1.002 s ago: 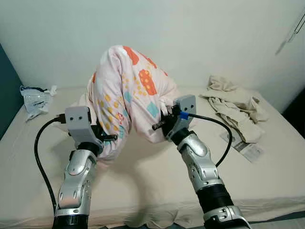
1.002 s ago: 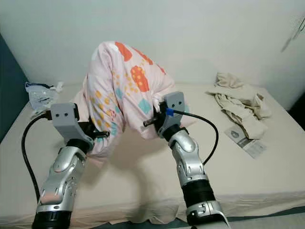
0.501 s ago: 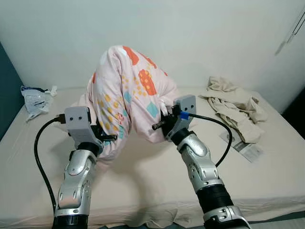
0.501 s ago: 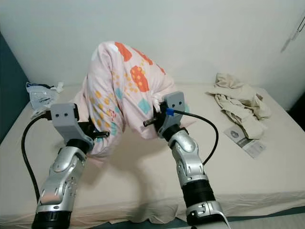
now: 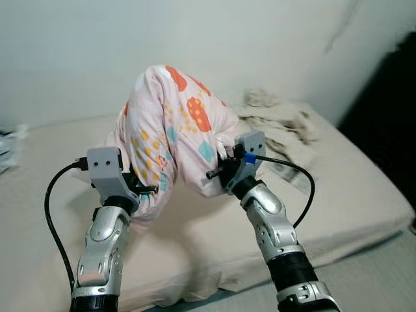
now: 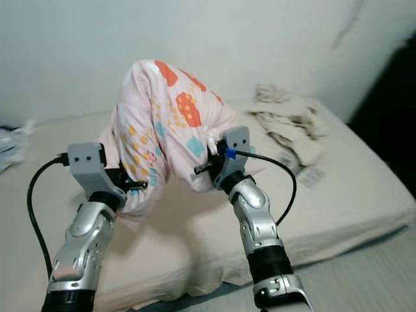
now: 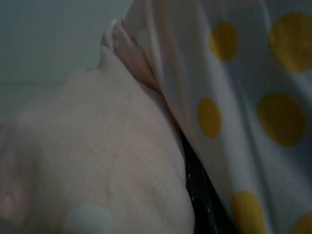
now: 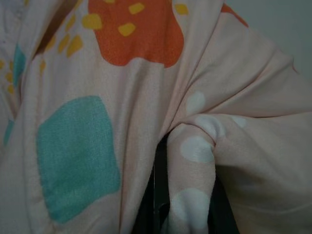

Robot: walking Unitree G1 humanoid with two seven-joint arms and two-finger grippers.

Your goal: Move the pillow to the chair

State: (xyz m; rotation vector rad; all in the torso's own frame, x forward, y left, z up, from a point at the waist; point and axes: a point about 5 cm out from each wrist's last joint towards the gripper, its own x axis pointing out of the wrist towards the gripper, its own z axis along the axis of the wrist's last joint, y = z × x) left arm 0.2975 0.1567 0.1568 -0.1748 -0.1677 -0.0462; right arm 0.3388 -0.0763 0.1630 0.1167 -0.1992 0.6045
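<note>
Currently my left claw [image 5: 148,190] and right claw [image 5: 216,173] are each clamping a fold of the pink patterned pillow [image 5: 175,133], holding it arched above the bed [image 5: 351,188]. Crumpled beige cloth [image 5: 276,117] is lying near the wall.

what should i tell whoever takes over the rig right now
Left gripper: shut on the pillow, gripping its lower left fabric.
Right gripper: shut on the pillow's right side.
Pillow: bunched upright between both arms, its lower end hanging above the bed, beside the crumpled cloth.
Done: pillow gripped by both.
Left: find the chair, carry the pillow there, set it down.
</note>
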